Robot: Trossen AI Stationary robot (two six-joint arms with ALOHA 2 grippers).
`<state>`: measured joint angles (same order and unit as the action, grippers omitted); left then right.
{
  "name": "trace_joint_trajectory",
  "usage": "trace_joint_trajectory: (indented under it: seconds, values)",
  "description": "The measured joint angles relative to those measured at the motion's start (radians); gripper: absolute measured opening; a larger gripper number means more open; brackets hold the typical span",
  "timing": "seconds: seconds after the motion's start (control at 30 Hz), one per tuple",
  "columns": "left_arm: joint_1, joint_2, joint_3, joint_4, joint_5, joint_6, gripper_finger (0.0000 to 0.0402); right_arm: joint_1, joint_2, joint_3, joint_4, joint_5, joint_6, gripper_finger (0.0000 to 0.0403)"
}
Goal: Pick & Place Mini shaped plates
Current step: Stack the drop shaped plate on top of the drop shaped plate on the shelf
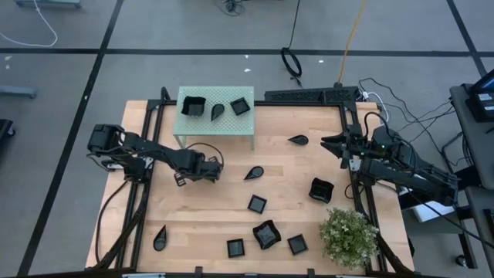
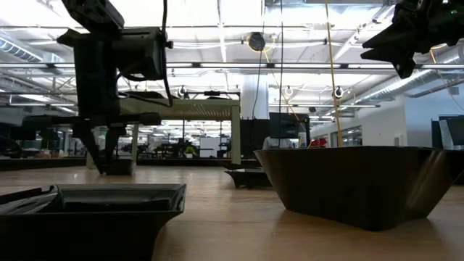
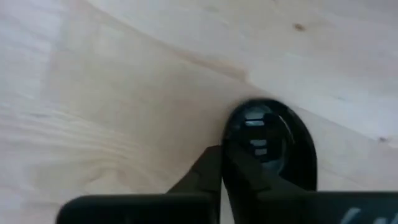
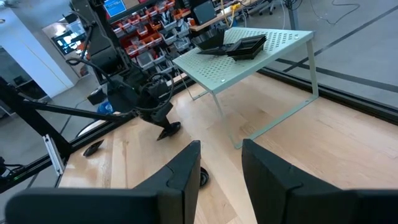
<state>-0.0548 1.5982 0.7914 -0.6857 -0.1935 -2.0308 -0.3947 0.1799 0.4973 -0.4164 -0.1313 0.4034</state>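
- Pincer of the left arm low over the wooden table, just in front of the green platform; fingers closed on the rim of a small teardrop plate.
- Plate seems to lie on the wood, pinched at one edge only; whether it has lifted yet, cannot tell.
- Three plates already sit on the platform; one square dish marks the far left corner.
- Other plates scattered: one teardrop mid-table, several squares near the front edge, one by the potted plant.
- Right pincer waits at the right side of the table, fingers apart, holding nothing.
- Judgement: an edge grip on glossy ware is slippery. Lift straight and slowly, keep the plate level, clear the platform's rim, then set it in a bare spot away from the three already there.
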Motion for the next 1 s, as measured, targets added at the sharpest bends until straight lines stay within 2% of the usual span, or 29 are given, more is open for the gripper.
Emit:
trace_joint_trajectory:
  seconds: [0.13,0.3,0.67,0.77,1.0]
  values:
    - [0.000,-0.047,0.000,0.023,-0.016,0.056,0.0013,0.000,0.000,0.000,0.000,0.000,0.000,0.0105]
    - [-0.001,-0.163,0.000,0.063,-0.075,0.163,0.0006,0.000,0.000,0.000,0.000,0.000,0.000,0.0105]
    - [0.030,-0.445,0.008,0.252,-0.273,0.617,0.0010,0.000,0.000,0.000,0.000,0.000,0.000,0.0105]
    - [0.076,-0.477,0.055,0.243,-0.287,0.772,0.0006,0.000,0.000,0.000,0.000,0.000,0.000,0.0105]
    - [0.252,-0.443,0.287,0.163,-0.286,1.166,0.0009,0.000,0.000,0.000,0.000,0.000,0.000,0.0105]
